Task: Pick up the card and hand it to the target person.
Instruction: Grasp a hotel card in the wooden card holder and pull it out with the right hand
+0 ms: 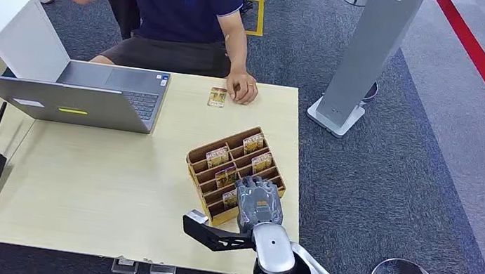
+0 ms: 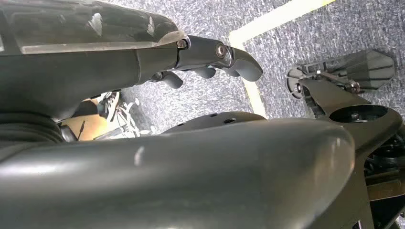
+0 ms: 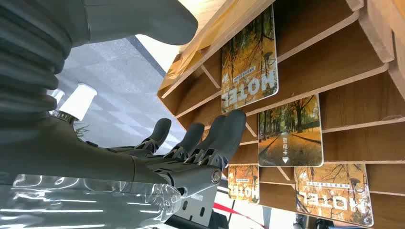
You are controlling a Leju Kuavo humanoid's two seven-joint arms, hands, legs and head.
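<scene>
Wooden slots of the card rack [image 1: 198, 156] on the counter [image 1: 112, 191] kept their hotel cards [image 3: 249, 64], the right hand [image 1: 258, 201] hovering over them with fingers [image 3: 229, 131] spread and empty, so pickup and handover to the seated person [image 1: 172, 7] remained undone.

Pale wooden table [image 1: 111, 198] on grey carpet [image 1: 397, 179]

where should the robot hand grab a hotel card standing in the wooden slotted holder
Grip the exposed top edge of an autumn-print hotel card, thumb on one face and fingers on the other, coming from above. The cards lean in narrow slots of the brown wooden slotted holder, whose dividers cover their lower parts. The right robot hand is over the holder.
</scene>
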